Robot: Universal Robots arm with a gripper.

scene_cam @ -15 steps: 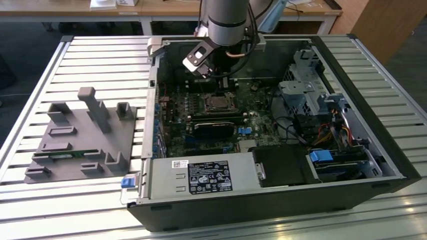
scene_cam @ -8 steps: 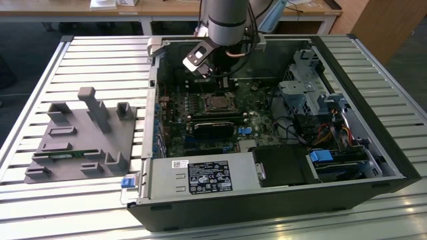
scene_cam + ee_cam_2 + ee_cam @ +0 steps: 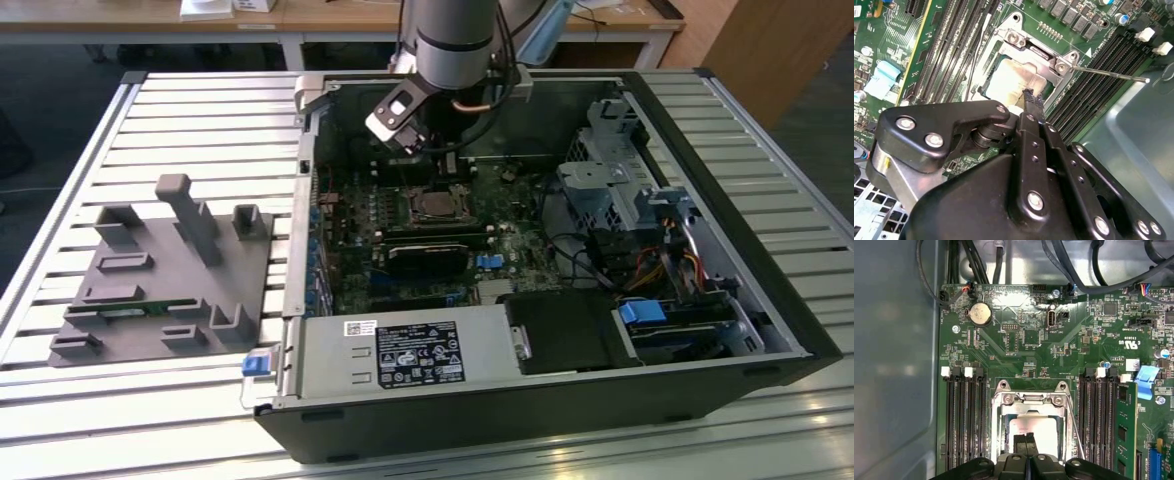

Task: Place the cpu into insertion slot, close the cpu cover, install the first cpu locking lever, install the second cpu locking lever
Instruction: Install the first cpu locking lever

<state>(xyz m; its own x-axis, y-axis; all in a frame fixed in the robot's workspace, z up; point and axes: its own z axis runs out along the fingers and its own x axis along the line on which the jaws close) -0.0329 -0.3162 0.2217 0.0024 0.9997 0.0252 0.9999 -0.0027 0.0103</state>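
The tool point(image 3: 1025, 441) has its two fingers pressed together, pinching nothing. Its tips are at the pale metal top of the cpu point(image 3: 1040, 426); whether they touch it I cannot tell. The cpu sits in the insertion slot point(image 3: 430, 207), and the cpu cover point(image 3: 1029, 400) lies down around it, framing it in its window.

The second wrist view shows a thin locking lever point(image 3: 1109, 74) jutting out free above the memory slots point(image 3: 1089, 85). The first wrist view shows the round coin cell point(image 3: 980, 314) further up the board.

The exterior view shows the open computer case point(image 3: 787, 320) on the slatted bench point(image 3: 200, 110), with a grey fixture block point(image 3: 160, 270) on the exterior view's left.
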